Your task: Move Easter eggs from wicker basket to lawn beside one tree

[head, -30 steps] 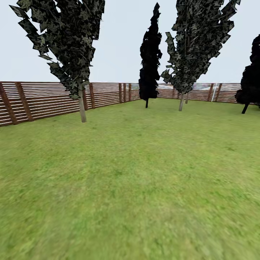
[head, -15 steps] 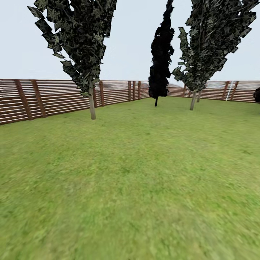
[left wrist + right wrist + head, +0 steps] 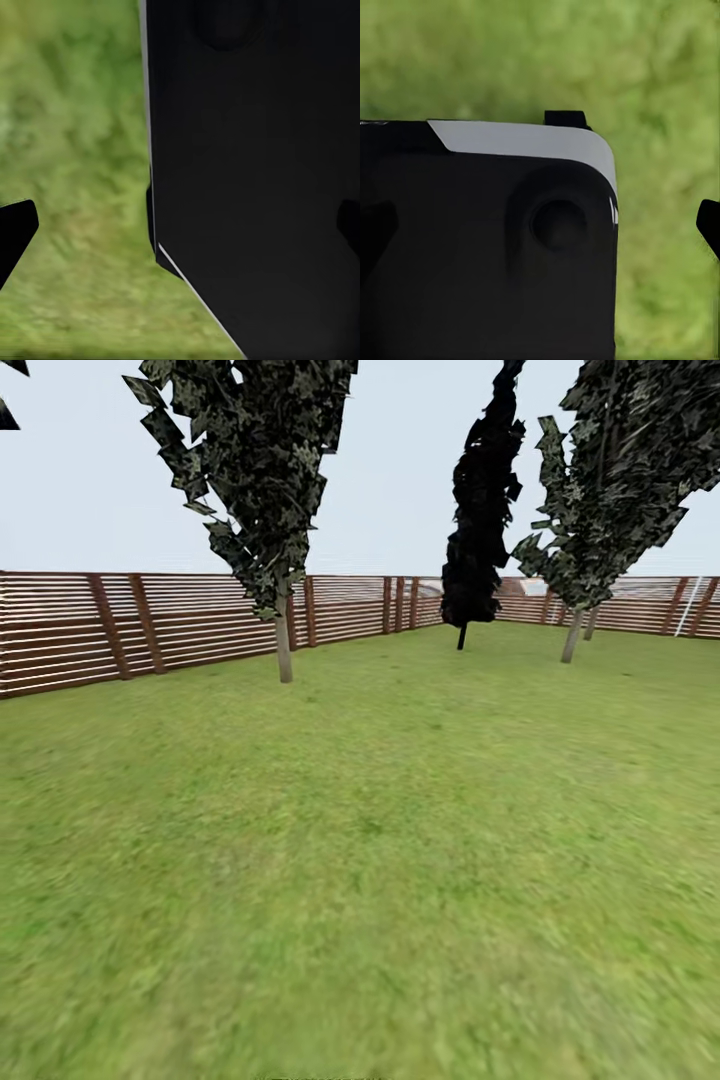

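Turning left on the lawn [image 3: 380,860], with 2 pale-trunked trees [image 3: 284,650] at upper frame, the robot must locate the basket; finger states cannot be told.

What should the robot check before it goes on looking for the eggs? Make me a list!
1. Basket and eggs spotted ahead: not ok, the head view has just lawn, fence and trees.
2. A pale-trunked tree to choose: ok, nearest tree stands by the fence, another pale-trunked tree farther right.
3. Path over the grass ahead free: ok, nothing lies on it.
4. Left gripper empty: cannot tell, a dark body blocks the wrist view.
5. Right gripper empty: cannot tell, same blocking.
6. Black tree avoided as a drop spot: ok, it stands apart, farther back.
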Available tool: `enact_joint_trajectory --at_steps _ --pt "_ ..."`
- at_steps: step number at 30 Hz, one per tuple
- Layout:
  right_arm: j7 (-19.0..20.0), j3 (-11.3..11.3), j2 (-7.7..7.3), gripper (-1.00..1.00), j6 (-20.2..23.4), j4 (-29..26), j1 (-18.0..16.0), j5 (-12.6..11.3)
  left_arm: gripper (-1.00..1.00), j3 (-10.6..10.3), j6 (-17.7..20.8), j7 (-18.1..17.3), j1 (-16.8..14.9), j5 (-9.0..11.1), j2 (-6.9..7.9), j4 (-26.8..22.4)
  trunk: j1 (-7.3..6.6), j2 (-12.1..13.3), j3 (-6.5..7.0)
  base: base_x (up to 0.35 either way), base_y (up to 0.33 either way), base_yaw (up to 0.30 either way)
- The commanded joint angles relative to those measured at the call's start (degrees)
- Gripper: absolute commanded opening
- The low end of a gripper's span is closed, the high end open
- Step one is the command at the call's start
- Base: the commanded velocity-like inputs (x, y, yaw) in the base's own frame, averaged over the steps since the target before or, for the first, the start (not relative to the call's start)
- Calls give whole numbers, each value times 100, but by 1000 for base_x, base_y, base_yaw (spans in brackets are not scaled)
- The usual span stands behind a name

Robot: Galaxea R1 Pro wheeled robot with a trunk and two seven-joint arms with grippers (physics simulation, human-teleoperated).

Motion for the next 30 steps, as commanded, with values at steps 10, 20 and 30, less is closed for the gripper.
enact_joint_trajectory --at_steps 10,20,30 --pt "6 33 -24 100 -43 35 -2 21 100 -2 5 1 -2 1 0 -2 0 -2 -24 0 0 268" --pt "6 29 -30 100 -52 35 -2 21 100 -2 5 1 0 1 1 -2 0 -2 -24 0 0 289" --pt "6 26 -30 100 -78 32 -2 21 100 -2 5 1 0 1 -1 -3 0 -2 -24 0 0 291"
